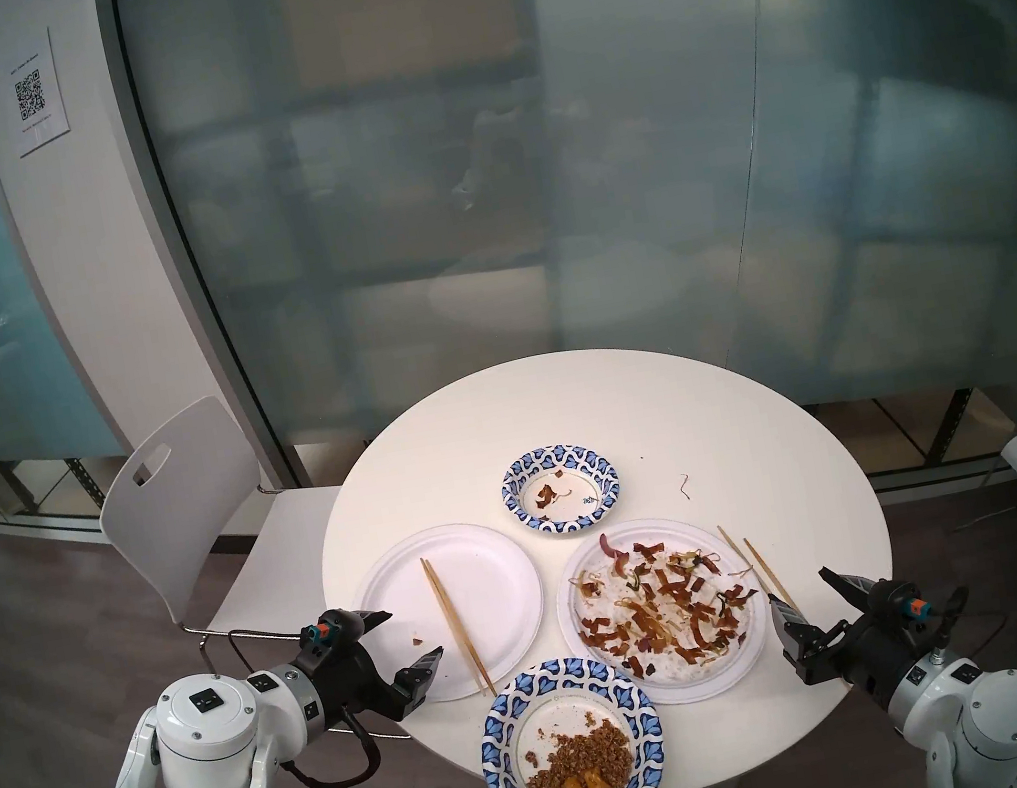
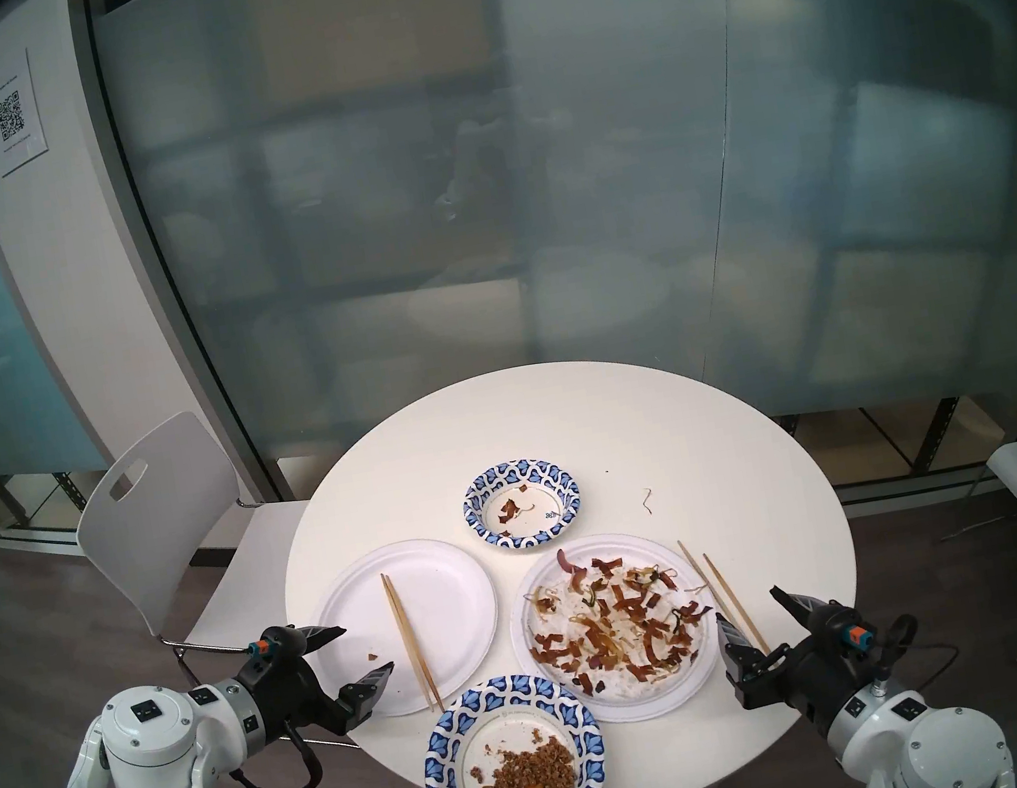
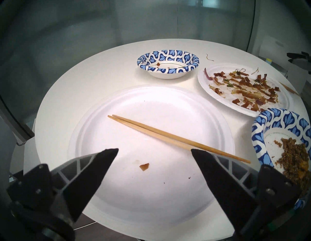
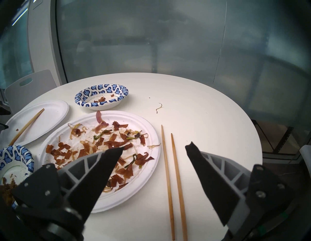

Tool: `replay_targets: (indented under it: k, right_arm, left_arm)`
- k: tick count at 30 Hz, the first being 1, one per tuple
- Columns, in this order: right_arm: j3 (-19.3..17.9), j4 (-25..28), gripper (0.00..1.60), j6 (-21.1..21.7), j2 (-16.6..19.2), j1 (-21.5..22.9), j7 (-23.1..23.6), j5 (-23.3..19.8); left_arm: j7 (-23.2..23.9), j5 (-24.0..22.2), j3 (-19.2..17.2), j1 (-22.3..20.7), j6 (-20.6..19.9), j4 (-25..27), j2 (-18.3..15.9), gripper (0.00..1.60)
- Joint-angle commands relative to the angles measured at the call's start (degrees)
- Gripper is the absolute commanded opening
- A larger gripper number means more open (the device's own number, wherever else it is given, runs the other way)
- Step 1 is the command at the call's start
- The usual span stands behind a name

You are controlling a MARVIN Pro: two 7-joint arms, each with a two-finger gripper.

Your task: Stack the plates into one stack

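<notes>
Plates (image 1: pixel 449 611) all sit separately on the round table (image 1: pixel 735 446), nothing stacked. Left gripper (image 1: pixel 404 636) hangs spread wide over the cleaner white one, right gripper (image 1: pixel 806 596) also apart, empty. Risk imo: chopsticks (image 1: pixel 457 626) on that plate probably roll off if it's lifted, and leftovers (image 1: pixel 661 599) could spill.

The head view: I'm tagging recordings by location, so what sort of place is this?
Probably an office break or meeting area: a round white table bearing used paper plates, a white chair, and frosted glass partition walls behind.
</notes>
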State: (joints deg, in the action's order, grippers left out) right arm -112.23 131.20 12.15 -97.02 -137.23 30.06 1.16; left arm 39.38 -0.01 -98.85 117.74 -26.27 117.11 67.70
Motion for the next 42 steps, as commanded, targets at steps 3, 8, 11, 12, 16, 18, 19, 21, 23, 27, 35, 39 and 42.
replay_targets:
  k: [3,8,11,12,16,18,19,21,23,27,35,39,42]
  right_arm:
    - [0.78,0.81,1.49,-0.44,0.30,1.17,0.05,0.00]
    - [0.90,0.66,1.49,-0.68,0.02,0.95,-0.24,-0.03]
    - [0.87,0.59,1.49,-0.82,-0.08,0.73,-0.39,-0.12]
    - [0.87,0.59,1.49,-0.85,-0.09,0.70,-0.42,-0.14]
    - [0.90,0.52,1.49,-1.01,-0.14,0.66,-0.52,-0.31]
    - [0.92,0.48,1.50,-1.06,-0.17,0.66,-0.57,-0.37]
    - [0.93,0.45,1.50,-1.09,-0.19,0.66,-0.61,-0.41]
    - [0.91,0.36,1.49,-1.18,-0.24,0.60,-0.67,-0.49]
    - [0.83,0.20,1.51,-1.40,-0.31,0.43,-0.72,-0.61]
    - [0.72,-0.02,1.51,-1.86,-0.42,0.23,-0.78,-0.88]
    - [0.47,-0.08,1.52,-3.02,-0.91,-0.59,-0.70,-1.52]
    - [0.19,-0.20,1.52,-3.53,-1.07,-1.00,-0.59,-1.84]
    - [0.05,-0.31,1.52,-3.88,-1.17,-1.11,-0.42,-2.08]
  left_arm:
    - [2.72,-1.36,-0.68,-3.54,-0.71,0.50,-1.68,1.60]
    - [1.62,-2.77,-1.14,-3.60,-6.15,1.46,0.70,1.60]
    - [0.49,-3.29,-1.47,-2.21,-10.20,2.86,2.46,1.60]
    - [0.47,-3.42,-1.39,-1.88,-10.99,3.26,2.72,1.60]
    - [-0.78,-3.87,-1.16,-0.22,-15.60,5.57,4.17,1.60]
    - [-1.28,-4.28,-1.17,0.30,-17.16,6.97,4.98,1.60]
    - [-1.78,-4.53,-1.21,0.25,-19.31,7.71,5.65,1.60]
    - [-2.16,-5.05,-1.18,0.35,-21.01,9.08,6.40,1.60]
    - [-3.48,-4.86,-1.00,0.71,-23.20,10.83,7.37,1.60]
    - [-6.25,-4.42,0.22,1.15,-27.26,12.96,9.49,1.60]
    - [-13.49,-2.75,4.30,1.58,-28.73,14.15,14.17,1.60]
    - [-16.58,-1.91,6.47,1.21,-28.73,14.06,16.44,1.60]
    - [-18.67,-1.35,7.80,1.04,-28.73,13.99,17.80,1.60]
